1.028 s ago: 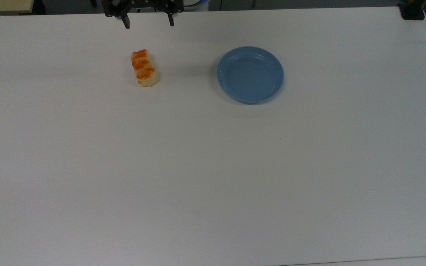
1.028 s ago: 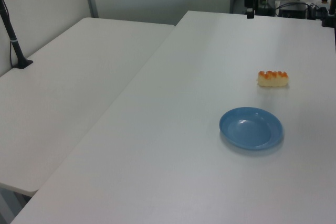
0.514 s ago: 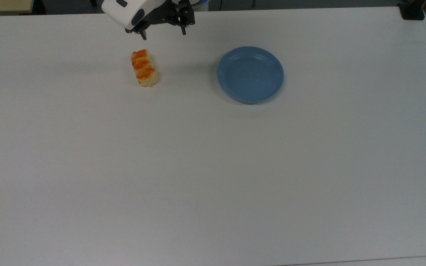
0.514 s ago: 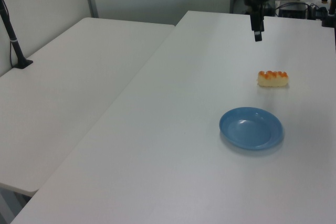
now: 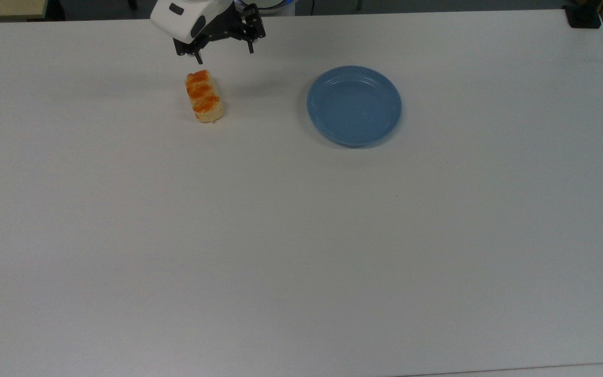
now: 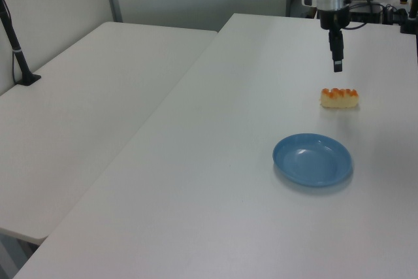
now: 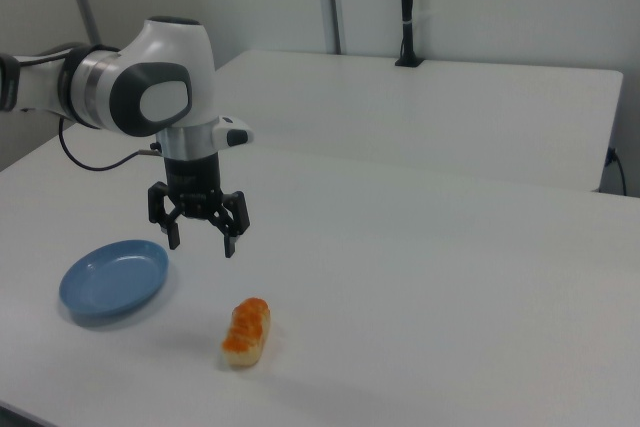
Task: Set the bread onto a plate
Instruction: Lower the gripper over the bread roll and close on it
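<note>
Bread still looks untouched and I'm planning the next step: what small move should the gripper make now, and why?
Probably move over the bread and descend. The open gripper hangs above the table, off the roll's end, holding nothing, and the plate is empty.

The small oblong pale-yellow bread roll with three orange-brown glazed bumps lies flat on my counter. The round shallow blue plate sits empty, well apart on the top view's right.

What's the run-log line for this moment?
gripper: open, above table, holding nothing | bread roll: on table | blue plate: empty | phase: approach
</note>
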You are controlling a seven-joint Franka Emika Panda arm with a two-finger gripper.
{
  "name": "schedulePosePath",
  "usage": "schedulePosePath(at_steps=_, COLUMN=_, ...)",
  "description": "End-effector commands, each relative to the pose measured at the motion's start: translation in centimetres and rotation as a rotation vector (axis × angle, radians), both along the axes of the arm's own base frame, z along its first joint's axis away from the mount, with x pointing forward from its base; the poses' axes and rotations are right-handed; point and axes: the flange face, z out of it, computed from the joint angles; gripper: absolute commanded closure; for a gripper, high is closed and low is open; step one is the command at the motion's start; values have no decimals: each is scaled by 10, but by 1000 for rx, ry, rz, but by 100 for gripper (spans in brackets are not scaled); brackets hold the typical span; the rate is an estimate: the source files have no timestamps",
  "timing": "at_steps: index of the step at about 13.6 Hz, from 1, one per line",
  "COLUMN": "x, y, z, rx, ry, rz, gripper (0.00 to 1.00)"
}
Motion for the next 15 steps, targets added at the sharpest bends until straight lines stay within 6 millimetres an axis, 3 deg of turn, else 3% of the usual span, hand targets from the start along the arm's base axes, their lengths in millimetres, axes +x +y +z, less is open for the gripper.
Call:
schedulePosePath(at_steps=1, x=-28, y=-44, z=13, rx=-3, ry=-60, rz=70, gripper=0)
schedulePosePath(at_steps=2, x=-38, y=-59, z=14, rx=2, ry=-62, rz=61, gripper=0)
schedulePosePath(at_steps=6, x=-44, y=-75, z=5, rx=-9, ry=-77, rz=-31, gripper=0)
schedulePosePath(at_steps=11, x=-48, y=-68, z=-22, rx=-16, ry=-80, rz=-40, gripper=0)
schedulePosePath(at_steps=13, x=-33, y=-48, z=-49, rx=-32, ry=-73, rz=-44, gripper=0)
schedulePosePath(at_steps=15, x=-19, y=-43, z=-77, rx=-63, ry=-65, rz=-73, gripper=0)
